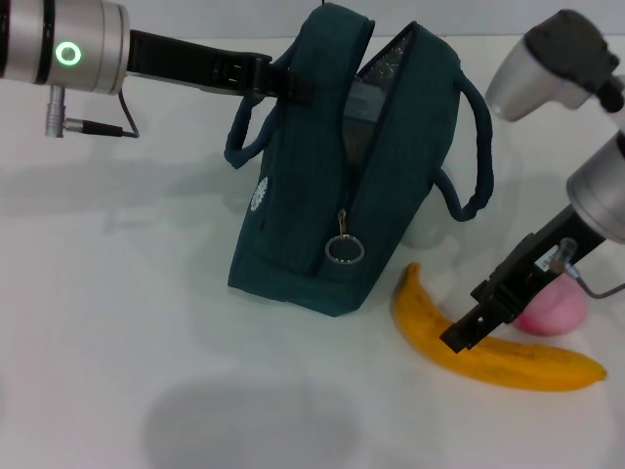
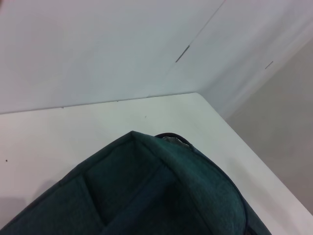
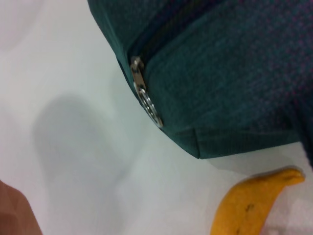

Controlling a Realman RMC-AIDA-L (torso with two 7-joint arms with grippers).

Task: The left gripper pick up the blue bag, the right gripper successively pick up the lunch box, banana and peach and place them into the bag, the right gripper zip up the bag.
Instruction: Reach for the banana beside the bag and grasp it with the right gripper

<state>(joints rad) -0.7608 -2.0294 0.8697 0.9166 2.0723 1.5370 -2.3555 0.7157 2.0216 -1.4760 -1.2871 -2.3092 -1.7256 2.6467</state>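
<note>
My left gripper (image 1: 283, 83) is clamped on the near flap of the blue bag (image 1: 342, 166), holding it upright on the white table (image 1: 117, 322) with the top gaping open; the zipper pull (image 1: 344, 249) hangs at the bag's front corner. Just right of the bag lies the banana (image 1: 488, 347). My right gripper (image 1: 469, 332) sits over the banana's middle; I cannot tell whether its fingers are apart. The peach (image 1: 557, 308) rests just behind them.
</note>
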